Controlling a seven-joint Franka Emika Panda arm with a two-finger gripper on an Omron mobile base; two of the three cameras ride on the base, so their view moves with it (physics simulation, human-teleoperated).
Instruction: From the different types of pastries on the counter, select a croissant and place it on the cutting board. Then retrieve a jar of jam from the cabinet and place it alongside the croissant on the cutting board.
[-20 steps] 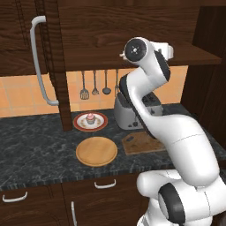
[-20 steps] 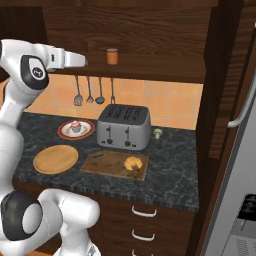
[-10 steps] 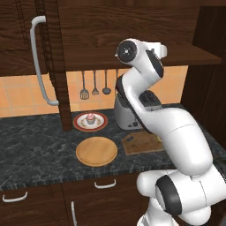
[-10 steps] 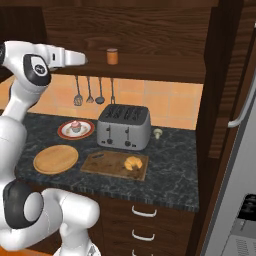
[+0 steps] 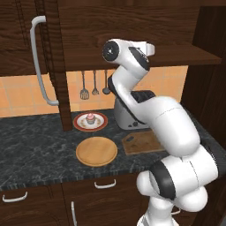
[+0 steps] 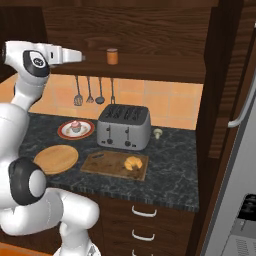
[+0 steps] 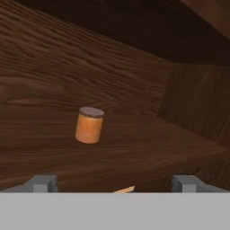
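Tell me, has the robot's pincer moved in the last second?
Yes. In the right base view the pincer has shifted slightly up and left, no nearer the jar, which still sits untouched; the toaster below stays put.

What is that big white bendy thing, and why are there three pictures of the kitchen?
It is a robot arm. Two cameras sit behind it, on its left and right sides. The third camera rides on its hand and looks at a jar of jam on the cabinet shelf. Its gripper is open and holds nothing. On the counter a croissant lies on the cutting board. Nearby are a toaster, a cupcake on a plate, and a round wooden plate.
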